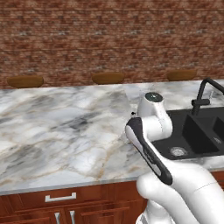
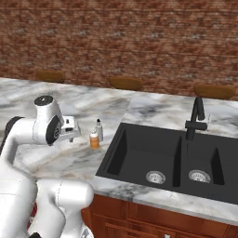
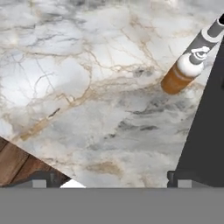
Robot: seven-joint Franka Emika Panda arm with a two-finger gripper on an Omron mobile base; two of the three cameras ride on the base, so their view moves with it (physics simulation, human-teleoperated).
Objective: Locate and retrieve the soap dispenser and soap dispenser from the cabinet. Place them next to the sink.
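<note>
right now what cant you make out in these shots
- Grey bottle: hand view, top cut off by the right edge.
- Both bottles, orange and grey: right base view, too small to tell whether they touch.
- Sink: left base view, cut off by the right edge, near corner hidden by the arm.

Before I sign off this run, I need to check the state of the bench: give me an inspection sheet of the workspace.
Surface: marble counter, bare apart from the two bottles.
Job's things: orange soap dispenser and grey soap dispenser stand upright, close together on the counter just left of the black sink; whether they touch cannot be told.
Clutter: nothing seen.
Grippers: gripper open, holding nothing, hovering left of the bottles.
Cables: nothing seen.
Surroundings: black faucet behind the basins, brick wall, brown stool seats beyond the counter, wooden drawers below.
</note>
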